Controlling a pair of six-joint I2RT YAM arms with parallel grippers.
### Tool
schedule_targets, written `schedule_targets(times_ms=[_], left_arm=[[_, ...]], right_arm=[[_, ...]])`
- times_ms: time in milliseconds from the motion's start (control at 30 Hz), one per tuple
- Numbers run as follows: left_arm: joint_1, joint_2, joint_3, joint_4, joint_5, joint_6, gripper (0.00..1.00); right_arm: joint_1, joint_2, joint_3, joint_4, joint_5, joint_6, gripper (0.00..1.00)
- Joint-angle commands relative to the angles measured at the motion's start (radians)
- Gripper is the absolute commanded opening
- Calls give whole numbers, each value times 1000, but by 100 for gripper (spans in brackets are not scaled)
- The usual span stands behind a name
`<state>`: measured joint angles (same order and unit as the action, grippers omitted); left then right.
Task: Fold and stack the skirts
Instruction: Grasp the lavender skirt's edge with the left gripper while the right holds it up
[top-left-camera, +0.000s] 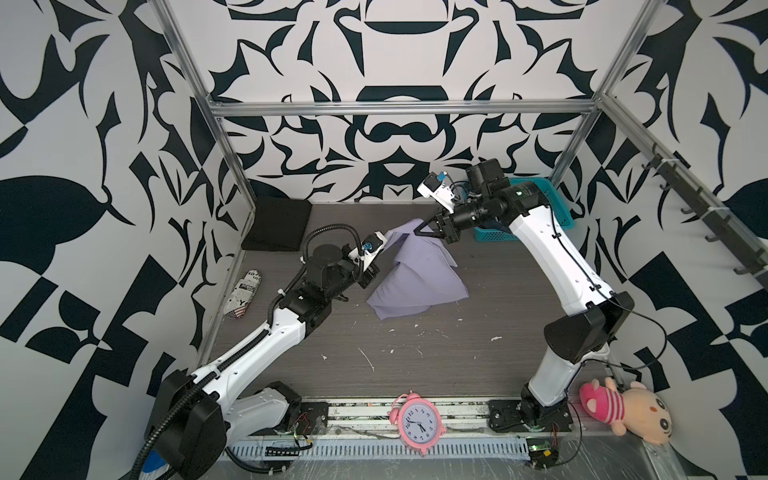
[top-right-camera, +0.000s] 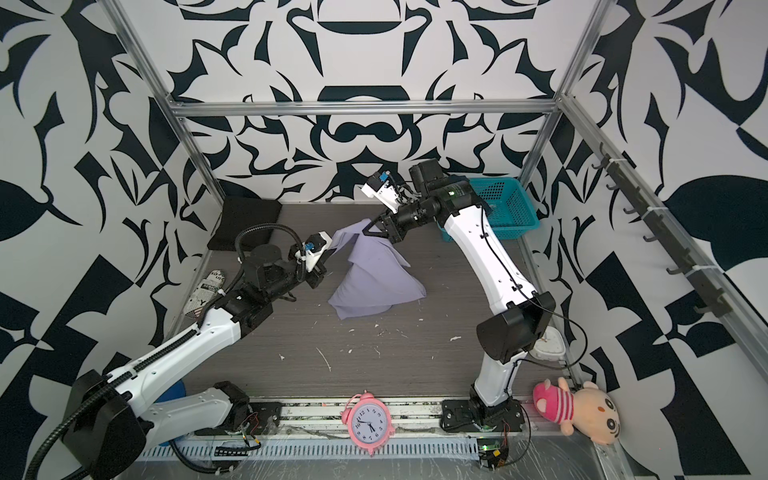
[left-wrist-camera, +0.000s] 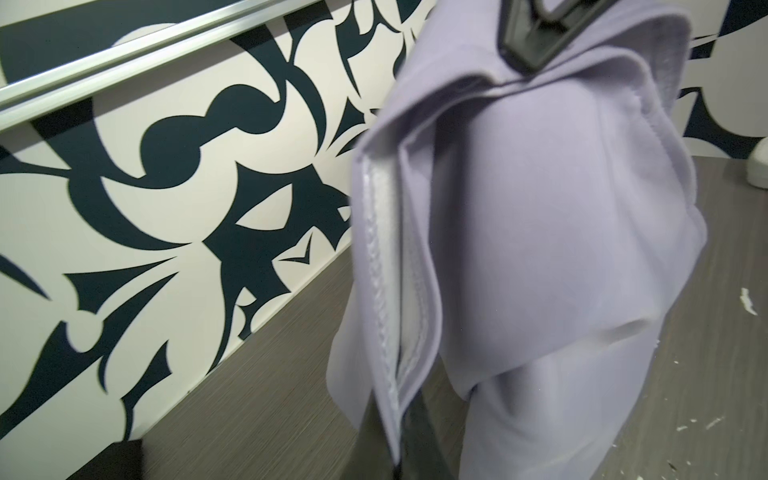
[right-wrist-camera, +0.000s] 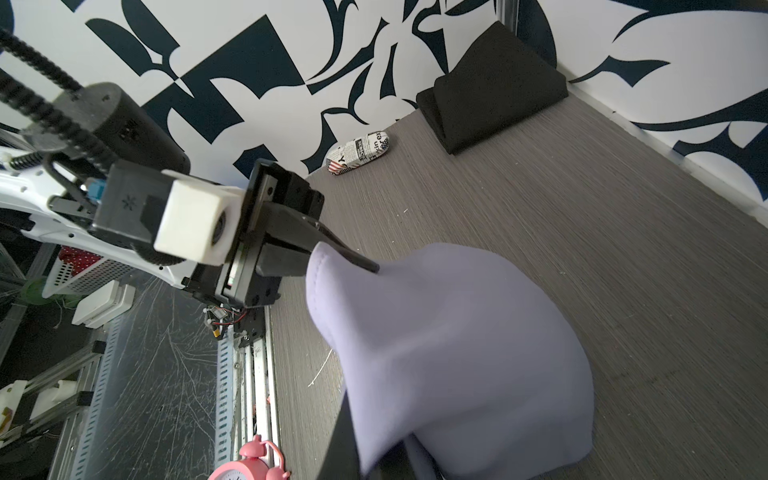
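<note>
Plain pale lavender skirt (top-left-camera: 415, 274), white seam tape inside. Plain black skirt (top-left-camera: 277, 224). Grey wood-grain bench (top-left-camera: 415, 353) with white flecks. Teal basket (top-left-camera: 561, 212). Pink clock (top-left-camera: 417, 424), white face. Peach plush toy (top-left-camera: 640, 413) — pink striped top, pink bottoms. Newsprint-pattern pouch (top-left-camera: 245, 293) with a flag patch. White walls (top-left-camera: 83, 124) — bold dark navy swirls.

You are in a robot lab: metal frame (top-left-camera: 399, 109), patterned walls (top-left-camera: 75, 124), and robot arms (top-left-camera: 266, 336) fixed at the table's (top-left-camera: 457, 365) near edge.
</note>
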<state>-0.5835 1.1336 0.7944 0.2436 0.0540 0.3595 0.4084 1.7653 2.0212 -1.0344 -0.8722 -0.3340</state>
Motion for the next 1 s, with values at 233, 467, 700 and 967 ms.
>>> schedule_targets(times_ms=[233,467,700,967], left_arm=[[5,-77,171,-241,-116,52,0],[5,-70,232,-393,-114,44,0],[4,-38,339,-553,-85,51,0],[4,-9,430,-578,-145,24,0]], right_arm=[[4,-55,-69,105,94,-27,17],[4,16,-93,143,165,-21,50],[6,-7,-229,261,112,13,54],[6,-102,-430,420,38,15,57]])
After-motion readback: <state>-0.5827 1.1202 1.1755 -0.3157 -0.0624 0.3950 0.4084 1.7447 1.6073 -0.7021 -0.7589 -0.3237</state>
